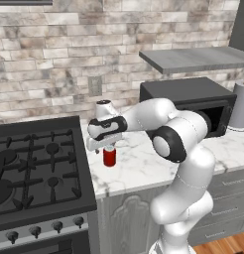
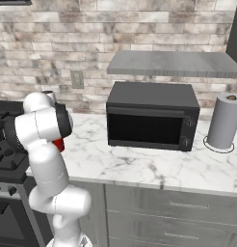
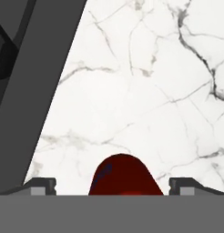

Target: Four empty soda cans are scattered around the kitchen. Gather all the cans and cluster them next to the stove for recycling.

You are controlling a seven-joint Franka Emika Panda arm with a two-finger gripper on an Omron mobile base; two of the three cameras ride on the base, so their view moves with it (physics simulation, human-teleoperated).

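Observation:
A red soda can stands upright on the marble counter, close to the right edge of the stove. My gripper hangs right over the can, pointing down. In the hand view the can sits between the two fingertips, with a gap of bare counter on each side, so the jaws stand open around it without touching. The stove's dark side edge runs along the left of that view. From the right base view, a sliver of the can peeks out behind the arm.
A black microwave sits on the counter to the right under a grey shelf. A tall grey paper-towel roll stands at the far right. The brick wall with an outlet lies behind.

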